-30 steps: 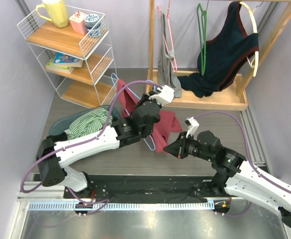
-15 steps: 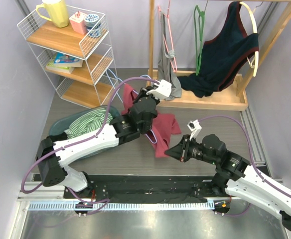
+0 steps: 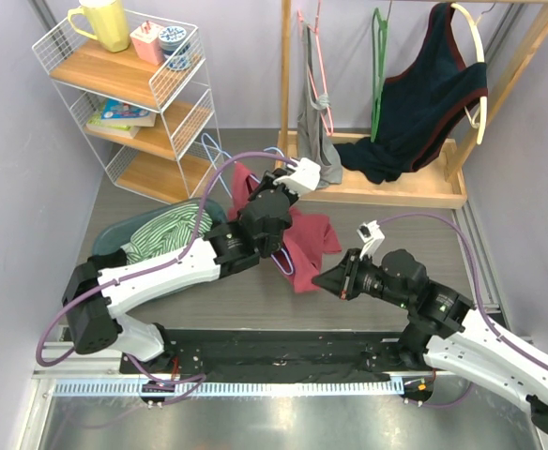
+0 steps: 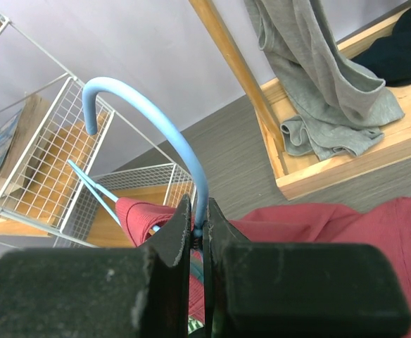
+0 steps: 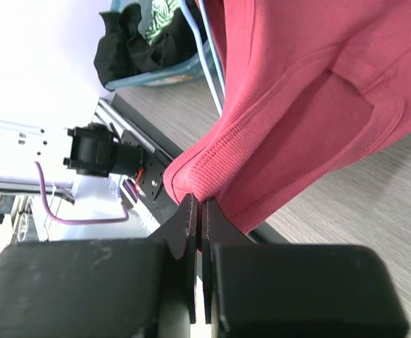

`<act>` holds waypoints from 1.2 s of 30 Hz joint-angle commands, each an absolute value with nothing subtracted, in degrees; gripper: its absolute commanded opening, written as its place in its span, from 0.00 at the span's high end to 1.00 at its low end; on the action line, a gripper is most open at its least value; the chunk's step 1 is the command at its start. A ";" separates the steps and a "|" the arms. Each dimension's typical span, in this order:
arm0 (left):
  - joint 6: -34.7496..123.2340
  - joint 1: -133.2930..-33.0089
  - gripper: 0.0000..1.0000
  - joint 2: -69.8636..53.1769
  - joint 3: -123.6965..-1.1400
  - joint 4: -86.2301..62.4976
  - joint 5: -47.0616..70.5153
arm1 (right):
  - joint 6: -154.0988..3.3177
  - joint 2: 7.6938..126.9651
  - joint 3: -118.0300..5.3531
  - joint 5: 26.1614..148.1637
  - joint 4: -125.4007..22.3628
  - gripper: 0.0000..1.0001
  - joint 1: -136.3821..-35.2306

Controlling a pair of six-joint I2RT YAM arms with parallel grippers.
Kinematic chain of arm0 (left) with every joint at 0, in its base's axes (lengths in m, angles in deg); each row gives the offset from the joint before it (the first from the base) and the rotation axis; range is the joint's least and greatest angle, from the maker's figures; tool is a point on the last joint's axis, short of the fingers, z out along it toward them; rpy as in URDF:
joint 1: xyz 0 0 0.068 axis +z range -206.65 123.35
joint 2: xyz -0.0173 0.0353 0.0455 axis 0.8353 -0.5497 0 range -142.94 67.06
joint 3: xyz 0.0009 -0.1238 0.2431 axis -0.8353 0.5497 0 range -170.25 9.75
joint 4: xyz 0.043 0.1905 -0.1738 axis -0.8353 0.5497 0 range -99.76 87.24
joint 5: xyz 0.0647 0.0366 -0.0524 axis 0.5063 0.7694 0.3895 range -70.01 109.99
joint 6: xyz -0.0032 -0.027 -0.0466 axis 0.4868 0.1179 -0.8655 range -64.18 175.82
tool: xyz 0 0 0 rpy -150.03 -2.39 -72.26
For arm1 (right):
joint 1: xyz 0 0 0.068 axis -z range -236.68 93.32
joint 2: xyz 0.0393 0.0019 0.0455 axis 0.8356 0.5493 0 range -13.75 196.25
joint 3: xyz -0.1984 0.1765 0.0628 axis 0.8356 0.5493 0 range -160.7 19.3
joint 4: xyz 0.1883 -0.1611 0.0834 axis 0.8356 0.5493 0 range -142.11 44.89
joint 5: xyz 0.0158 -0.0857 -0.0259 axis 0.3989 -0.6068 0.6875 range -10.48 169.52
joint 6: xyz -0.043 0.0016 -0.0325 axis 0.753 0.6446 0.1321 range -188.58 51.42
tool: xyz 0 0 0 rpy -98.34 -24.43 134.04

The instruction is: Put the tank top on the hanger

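Pinching the hanger [image 4: 184, 144] below its hook is the left end effector [image 4: 200, 211]. The right end effector [image 5: 198, 204], just rightward, pinches the tank top [image 5: 297, 91] edge.

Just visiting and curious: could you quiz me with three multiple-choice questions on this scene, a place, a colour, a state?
1. Where is the yellow mug? A) atop the wire rack B) on the floor C) in a gripper
2. Colour of the hanger the left gripper holds? A) green B) pink C) light blue
3. The right gripper is: A) open B) shut on the tank top C) shut on nothing
Answers: A, mug on top shelf; C, blue hook between the jaws; B, jaws pinch red fabric.
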State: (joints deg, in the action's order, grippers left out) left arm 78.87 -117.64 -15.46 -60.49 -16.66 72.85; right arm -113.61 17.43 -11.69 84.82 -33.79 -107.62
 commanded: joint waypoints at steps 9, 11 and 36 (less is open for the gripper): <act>73.49 -117.38 1.00 -14.76 -62.58 -21.63 72.55 | -113.75 24.12 -16.74 87.52 -42.09 0.99 -107.92; 72.17 -117.38 1.00 -15.03 -63.28 -21.45 72.20 | -114.36 24.65 -16.13 87.87 -44.37 0.99 -108.01; 49.41 -117.47 1.00 -10.46 -61.79 -10.20 60.15 | -106.90 35.02 -27.81 82.33 -44.91 0.99 -108.01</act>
State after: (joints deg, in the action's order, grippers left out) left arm 54.06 -117.64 -13.36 -62.02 -8.92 61.90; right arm -108.93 33.75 -24.58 83.42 -43.10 -107.62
